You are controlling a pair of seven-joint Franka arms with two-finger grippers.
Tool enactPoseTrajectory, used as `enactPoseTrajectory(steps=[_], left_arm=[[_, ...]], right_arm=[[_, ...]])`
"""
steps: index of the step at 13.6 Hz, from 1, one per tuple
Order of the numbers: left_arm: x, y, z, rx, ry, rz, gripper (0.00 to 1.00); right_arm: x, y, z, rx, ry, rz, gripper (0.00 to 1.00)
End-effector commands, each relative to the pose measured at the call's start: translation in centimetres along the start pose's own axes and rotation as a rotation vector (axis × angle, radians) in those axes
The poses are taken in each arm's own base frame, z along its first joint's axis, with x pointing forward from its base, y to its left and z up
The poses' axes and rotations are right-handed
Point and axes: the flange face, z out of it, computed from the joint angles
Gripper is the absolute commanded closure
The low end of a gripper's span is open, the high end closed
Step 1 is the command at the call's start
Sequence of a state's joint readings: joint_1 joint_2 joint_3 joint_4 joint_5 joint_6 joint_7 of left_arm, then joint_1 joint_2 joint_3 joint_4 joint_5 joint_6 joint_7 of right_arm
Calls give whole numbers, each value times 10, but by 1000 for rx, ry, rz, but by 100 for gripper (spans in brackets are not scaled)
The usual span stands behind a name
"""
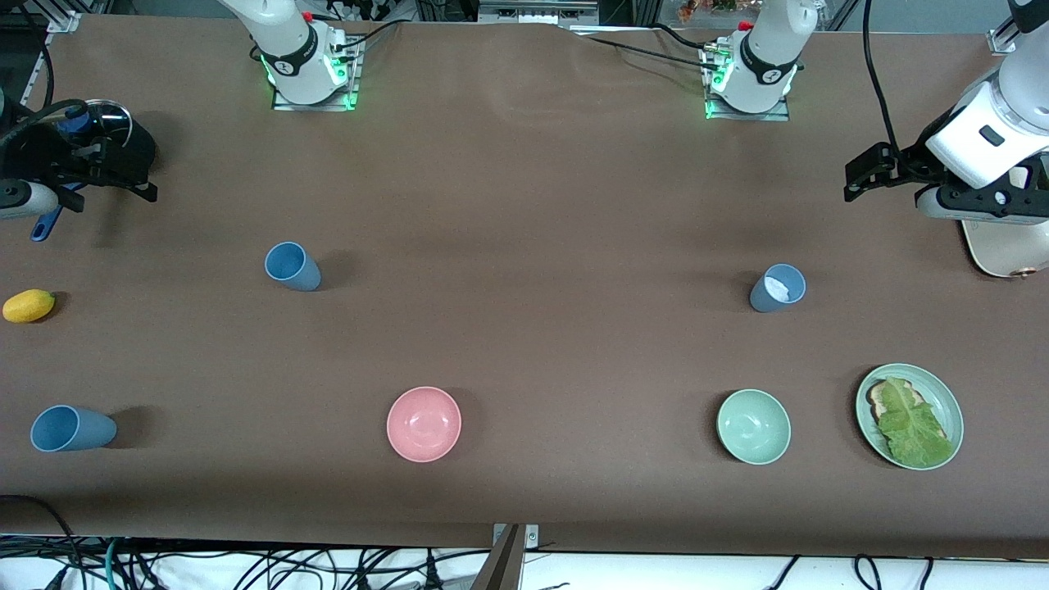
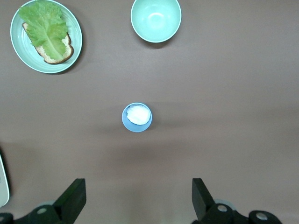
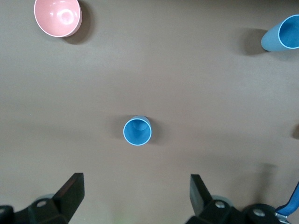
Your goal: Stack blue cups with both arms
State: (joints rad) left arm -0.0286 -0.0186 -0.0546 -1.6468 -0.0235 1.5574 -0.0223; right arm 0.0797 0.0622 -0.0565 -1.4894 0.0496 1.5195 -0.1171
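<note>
Three blue cups stand upright on the brown table. One blue cup [image 1: 292, 266] is toward the right arm's end and shows in the right wrist view [image 3: 137, 130]. A second blue cup [image 1: 72, 428] stands nearer the front camera at that end, and also shows in the right wrist view [image 3: 282, 35]. A greyer blue cup [image 1: 777, 288] with something white inside is toward the left arm's end, and shows in the left wrist view [image 2: 137, 117]. My left gripper [image 1: 862, 176] [image 2: 138, 200] is open and empty, up over the table's end. My right gripper [image 1: 115, 168] [image 3: 137, 198] is open and empty over the other end.
A pink bowl [image 1: 424, 424], a pale green bowl [image 1: 753, 426] and a green plate [image 1: 942, 393] with bread and lettuce lie near the front edge. A yellow lemon [image 1: 29, 306] and a blue-handled tool [image 1: 45, 225] lie below the right gripper. A white dish [image 1: 996, 250] lies under the left arm.
</note>
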Motion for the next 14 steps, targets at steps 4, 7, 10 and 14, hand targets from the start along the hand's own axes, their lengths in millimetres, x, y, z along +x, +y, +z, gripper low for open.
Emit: enactPoseTrajectory(steps=[4, 7, 10, 14], left_arm=[[2, -1, -6, -22, -6, 5, 0], [2, -2, -6, -21, -6, 6, 0], [2, -5, -6, -21, -6, 5, 0], [3, -6, -5, -21, -9, 5, 0]], right_arm=[[2, -2, -6, 18, -3, -6, 0], [2, -1, -6, 18, -2, -2, 0], [7, 1, 2, 11, -3, 3, 0], [12, 6, 12, 10, -14, 9, 0]])
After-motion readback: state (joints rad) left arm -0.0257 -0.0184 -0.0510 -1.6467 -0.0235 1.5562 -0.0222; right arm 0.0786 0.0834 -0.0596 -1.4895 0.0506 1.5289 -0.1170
